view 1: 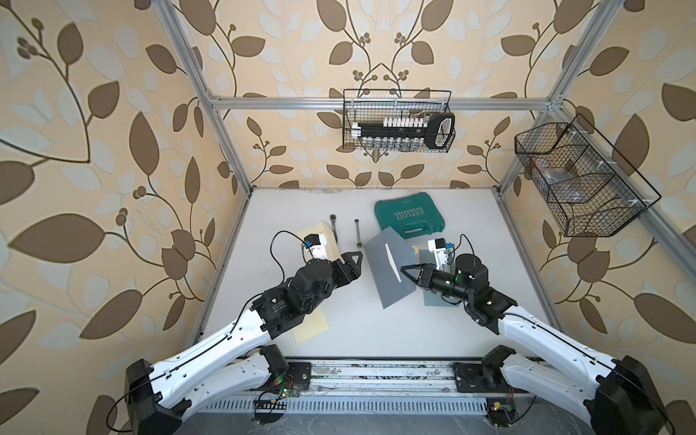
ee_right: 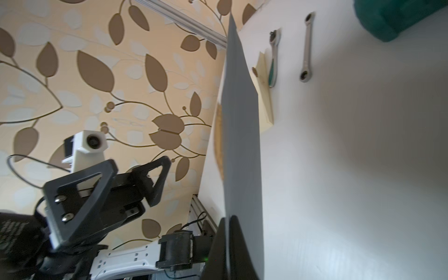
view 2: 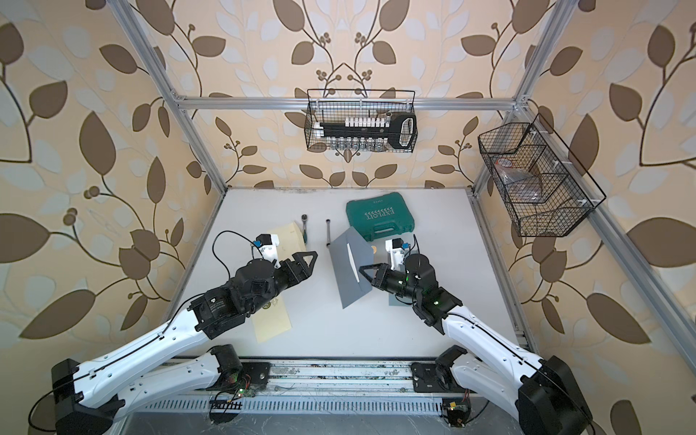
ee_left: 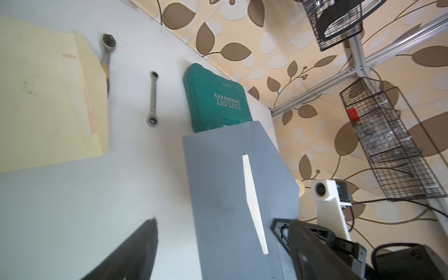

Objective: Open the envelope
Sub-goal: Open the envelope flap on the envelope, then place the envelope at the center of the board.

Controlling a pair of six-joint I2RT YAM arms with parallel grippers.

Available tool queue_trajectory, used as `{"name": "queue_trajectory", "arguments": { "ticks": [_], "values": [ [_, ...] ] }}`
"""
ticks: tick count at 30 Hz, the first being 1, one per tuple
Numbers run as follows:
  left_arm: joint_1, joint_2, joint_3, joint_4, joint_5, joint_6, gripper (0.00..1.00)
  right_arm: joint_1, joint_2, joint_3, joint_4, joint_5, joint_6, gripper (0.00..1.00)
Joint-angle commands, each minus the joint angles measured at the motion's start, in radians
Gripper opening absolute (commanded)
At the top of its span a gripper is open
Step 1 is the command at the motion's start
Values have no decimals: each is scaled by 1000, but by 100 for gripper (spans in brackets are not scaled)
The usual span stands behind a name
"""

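Pinching grey envelope (view 1: 380, 275) w/ right gripper (view 1: 403, 269) clamped on its edge, envelope tilted up over mid table (view 1: 339, 324), near green tool case (view 1: 408, 218), left gripper (view 1: 357, 265) wide open beside it, not touching

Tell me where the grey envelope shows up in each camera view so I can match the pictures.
Top view: grey envelope mid-table, in front of the green case.
Top view: same spot, case behind.
Left wrist view: broad face toward the camera, case beyond it.
Right wrist view: seen edge-on, pinched in the right end effector.
Shared landmark: the green case, in all four.
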Motion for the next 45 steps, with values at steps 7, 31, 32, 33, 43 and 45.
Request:
{"name": "queue_trajectory", "arguments": {
  "ticks": [7, 31, 32, 33, 43, 45],
  "values": [
    [14, 12, 46, -113, -86, 4, 96, 1, 82, 17, -126, 100, -38, 0],
    [18, 20, 68, -108, 16, 76, 99, 3, 575, 45, 83, 144, 154, 17],
    [18, 20, 68, -107, 20, 78, 99, 4, 578, 50, 78, 152, 146, 17],
    [18, 19, 68, -108, 22, 79, 99, 5, 581, 57, 70, 157, 140, 16],
    [18, 38, 79, -120, 35, 87, 99, 3, 637, 122, 6, 124, 47, 25],
    [18, 38, 80, -128, 34, 87, 99, 4, 621, 111, -12, 127, 43, 32]
  ]
}}
